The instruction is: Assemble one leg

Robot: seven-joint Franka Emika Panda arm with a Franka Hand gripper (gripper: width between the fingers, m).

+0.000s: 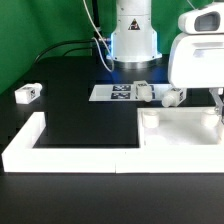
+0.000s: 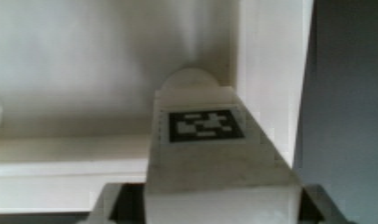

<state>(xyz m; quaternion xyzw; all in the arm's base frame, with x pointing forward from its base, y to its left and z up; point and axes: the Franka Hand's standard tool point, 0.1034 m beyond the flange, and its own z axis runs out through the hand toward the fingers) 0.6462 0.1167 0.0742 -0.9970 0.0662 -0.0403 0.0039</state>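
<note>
— Nearest to us in the exterior view, what do we have?

— We see a white L-shaped fence (image 1: 45, 150) running across the black table (image 1: 70, 105), with bare table in front of it, and on the exterior view's right a broad white square tabletop (image 1: 180, 140) resting against it

— Where is the leg?

— We find the leg (image 2: 212, 135) only in the wrist view: a pale tapered piece carrying a square marker tag (image 2: 207, 126), rising from between the dark fingers (image 2: 115, 203) towards a white surface. Whether its tip touches that surface, we cannot tell, as the picture is blurred

— And the tool?

— We read the gripper (image 2: 212, 205) as clamped on the leg, with a finger at each side of its wide end. In the exterior view the white arm (image 1: 195, 55) is cut off by the right edge and the gripper's fingers and leg are out of frame

— Anything else?

— We make out the marker board (image 1: 118, 92) before the robot base (image 1: 133, 40), a small white part (image 1: 27, 94) far to the left, and another pale part (image 1: 172, 97) just beside the arm, too small to name
</note>
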